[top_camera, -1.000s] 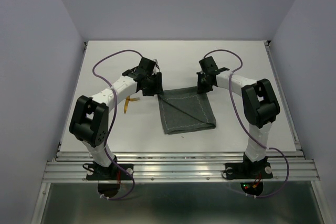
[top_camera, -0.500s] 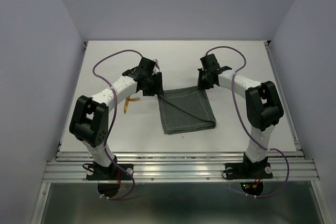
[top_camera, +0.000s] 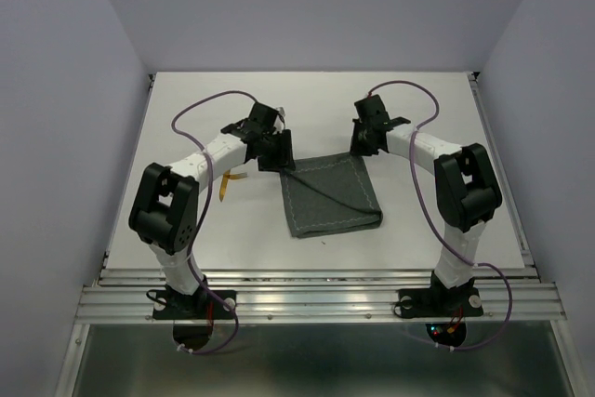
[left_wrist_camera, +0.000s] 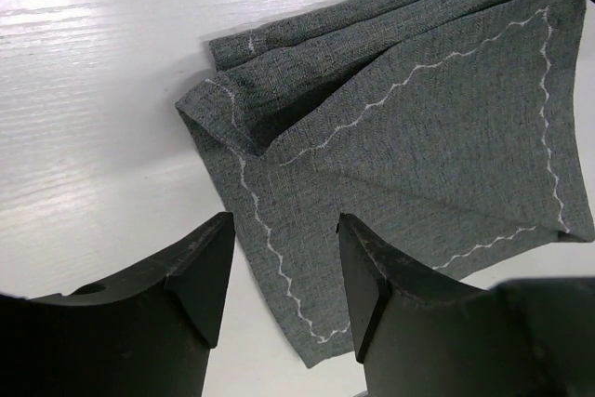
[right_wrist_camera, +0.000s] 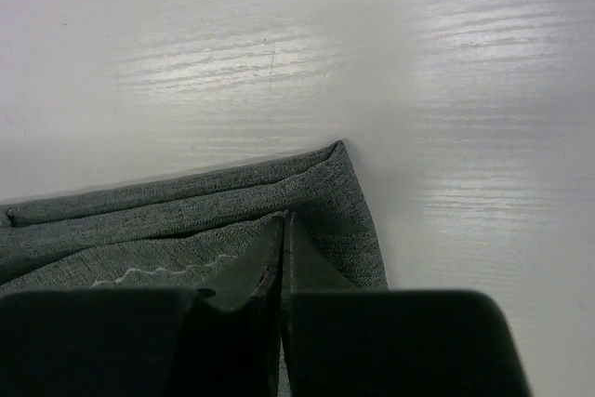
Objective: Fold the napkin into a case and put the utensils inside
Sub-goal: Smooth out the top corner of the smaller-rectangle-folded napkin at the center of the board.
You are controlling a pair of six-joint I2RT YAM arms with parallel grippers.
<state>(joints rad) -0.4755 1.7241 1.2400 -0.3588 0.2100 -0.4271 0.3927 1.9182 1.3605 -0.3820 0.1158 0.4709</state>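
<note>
A white table is spanning the space between pale lilac walls. One folded napkin is lying on it. Two gold utensils are showing left of the napkin, partly under the left arm. The left gripper is hovering spread wide over the napkin's far left corner. The right gripper is sitting fully closed at its far right corner; I cannot tell whether it is pinching cloth.
</note>
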